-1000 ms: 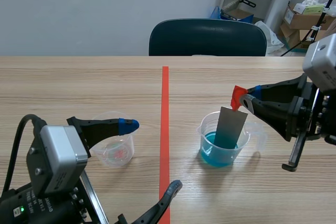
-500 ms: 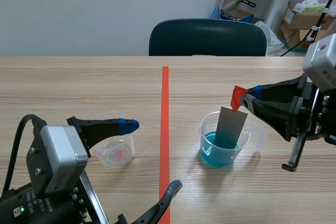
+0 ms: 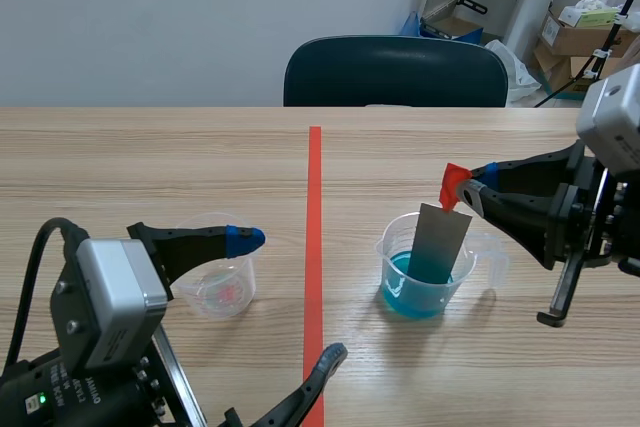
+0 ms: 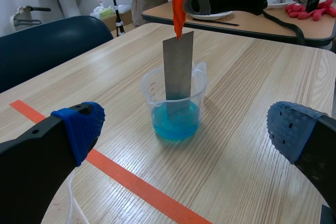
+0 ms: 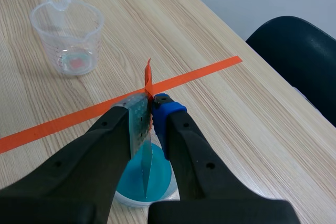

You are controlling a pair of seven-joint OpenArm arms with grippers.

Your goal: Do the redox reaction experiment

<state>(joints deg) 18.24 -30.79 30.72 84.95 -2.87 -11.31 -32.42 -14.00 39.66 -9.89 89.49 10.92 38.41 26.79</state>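
Observation:
A clear beaker [image 3: 428, 272] holds blue liquid [image 4: 176, 124] right of the tape line. A grey metal strip [image 3: 438, 242] with an orange-red tag [image 3: 453, 185] on top stands in it, its lower end in the liquid. My right gripper [image 3: 467, 191] is shut on the tag, holding the metal strip [image 5: 145, 169] upright over the beaker. A second clear beaker [image 3: 221, 279], with a reddish spot at its bottom, stands left of the line. My left gripper [image 3: 290, 317] hangs open beside that beaker, its fingers [image 4: 79, 127] wide apart, the blue-liquid beaker [image 4: 174, 100] ahead of it.
An orange-red tape line [image 3: 314, 237] runs down the table's middle. A dark blue chair [image 3: 395, 72] stands behind the far edge. Boxes and a folded frame [image 3: 585, 27] sit beyond the table at the back right.

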